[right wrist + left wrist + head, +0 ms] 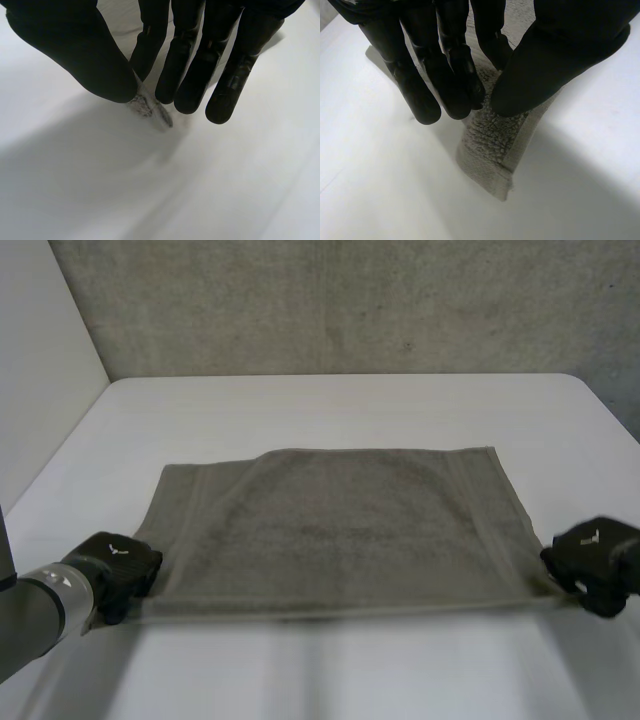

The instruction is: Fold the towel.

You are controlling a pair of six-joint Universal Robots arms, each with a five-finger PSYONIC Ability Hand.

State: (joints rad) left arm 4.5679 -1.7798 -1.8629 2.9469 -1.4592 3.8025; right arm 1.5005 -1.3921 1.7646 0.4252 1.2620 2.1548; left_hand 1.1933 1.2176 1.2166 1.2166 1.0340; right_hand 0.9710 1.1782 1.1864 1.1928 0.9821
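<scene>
Grey towel (340, 530) spread flat on the white tabletop (340, 405), its long axis running from one hand to the other. In the head view both near corners are covered by the hands. Left hand (118, 565): thumb and fingers clamped on the near left corner, which sticks out past the fingertips. Right hand (597, 562): thumb and one finger pinch the near right corner; a small tip of cloth pokes out below them, the rest hidden behind the fingers (220, 85).

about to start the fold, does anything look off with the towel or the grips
Nothing stands out. The towel lies spread on the table, with the left hand pinching its near left corner and the right hand its near right corner.
</scene>
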